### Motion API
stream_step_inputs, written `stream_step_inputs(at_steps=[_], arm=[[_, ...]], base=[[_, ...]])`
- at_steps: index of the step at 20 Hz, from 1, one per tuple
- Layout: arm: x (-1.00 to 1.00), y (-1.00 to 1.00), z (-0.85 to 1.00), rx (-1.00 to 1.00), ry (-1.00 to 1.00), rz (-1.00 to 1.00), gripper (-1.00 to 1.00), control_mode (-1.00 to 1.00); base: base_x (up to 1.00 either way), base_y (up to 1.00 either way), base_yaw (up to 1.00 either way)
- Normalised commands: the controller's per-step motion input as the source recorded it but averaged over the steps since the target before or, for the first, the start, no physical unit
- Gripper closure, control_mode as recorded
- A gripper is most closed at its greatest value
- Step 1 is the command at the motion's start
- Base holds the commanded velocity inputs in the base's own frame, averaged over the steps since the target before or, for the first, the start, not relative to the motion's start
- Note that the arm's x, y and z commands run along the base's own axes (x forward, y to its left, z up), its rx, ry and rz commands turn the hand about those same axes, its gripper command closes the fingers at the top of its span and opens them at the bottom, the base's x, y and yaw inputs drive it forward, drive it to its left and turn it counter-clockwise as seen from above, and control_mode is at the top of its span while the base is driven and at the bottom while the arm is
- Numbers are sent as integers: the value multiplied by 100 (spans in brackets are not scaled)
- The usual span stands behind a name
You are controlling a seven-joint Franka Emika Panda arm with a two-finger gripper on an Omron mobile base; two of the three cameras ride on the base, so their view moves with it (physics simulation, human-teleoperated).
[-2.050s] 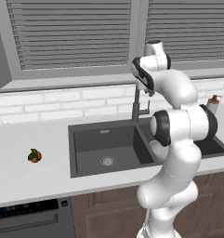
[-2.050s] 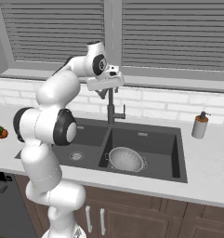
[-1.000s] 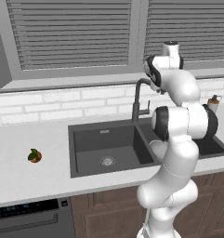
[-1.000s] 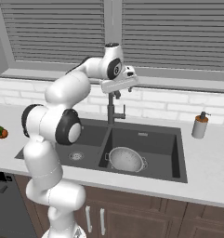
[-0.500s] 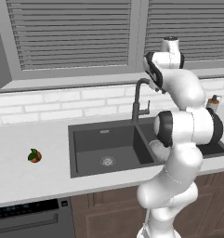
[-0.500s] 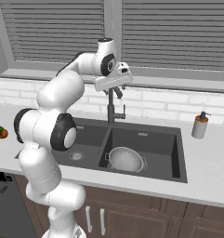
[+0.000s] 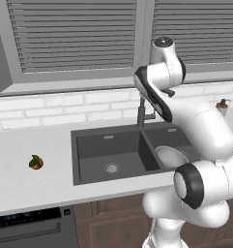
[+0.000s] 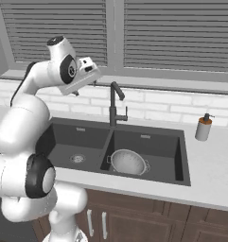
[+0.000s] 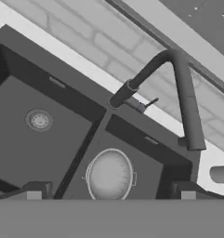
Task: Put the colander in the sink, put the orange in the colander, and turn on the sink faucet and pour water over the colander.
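Observation:
The pale metal colander [image 8: 128,161] [image 9: 108,174] [image 7: 170,156] sits upright in the right basin of the dark sink [image 8: 148,131] [image 7: 89,138] [image 9: 20,69]. On the counter well left of the sink lies the orange [image 7: 36,162]. The dark faucet [image 8: 114,106] [image 9: 178,88] [image 7: 141,114] rises behind the divider, its spout bent over the right basin. No water is in view. My gripper [image 8: 86,89] [image 9: 109,191] hangs high above the left basin, left of the faucet, open and empty, its dark fingertips [image 9: 34,189] wide apart.
A pale soap dispenser [image 8: 203,127] [image 7: 222,105] stands on the counter right of the sink. Behind the sink are a white brick backsplash [image 8: 162,111] and a window with shut blinds. A dishwasher front [image 7: 26,227] sits under the left counter.
The hand has swung left from beside the faucet's top to over the left basin. The jaws stayed open. Colander and orange have not moved.

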Motion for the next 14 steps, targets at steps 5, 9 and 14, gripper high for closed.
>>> stream_step_inputs(at_steps=[5, 9, 14], arm=[[-100, 100, -8, -6, 1, 33, -100, -100], [-100, 100, -2, -2, 12, 24, -100, -100], [-95, 100, 0, -3, 18, 20, -100, -100]], base=[[0, 0, 0], [0, 0, 0], [0, 0, 0]])
